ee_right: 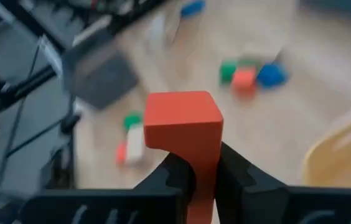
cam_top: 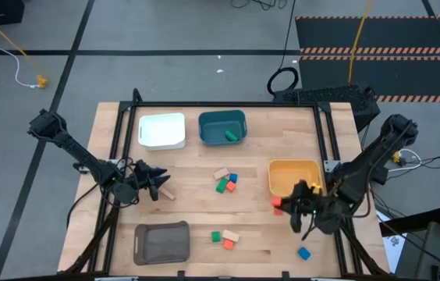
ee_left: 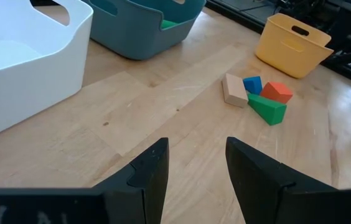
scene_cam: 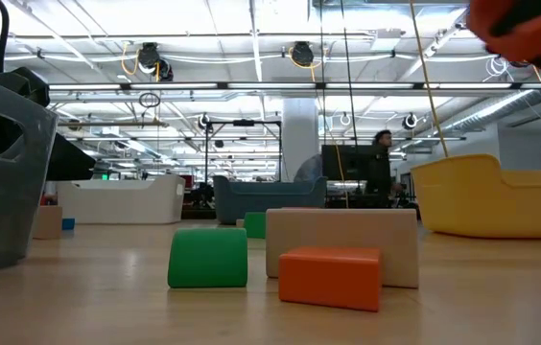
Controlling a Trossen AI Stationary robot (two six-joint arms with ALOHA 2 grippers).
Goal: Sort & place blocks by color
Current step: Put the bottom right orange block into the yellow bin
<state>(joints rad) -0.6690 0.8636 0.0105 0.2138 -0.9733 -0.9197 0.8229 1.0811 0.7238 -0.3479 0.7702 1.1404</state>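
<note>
High view: wood table, grey floor; right hand grasping red block; left hand released.

The table is pale wood with black rails. On its far side stand a white bin and a teal bin with a green block inside; a yellow bin sits at the right and a grey bin at the near left. The dark right gripper grips a red-orange block. Mid-table lie tan, blue, red-orange and green blocks. A blue block lies near right.
</note>
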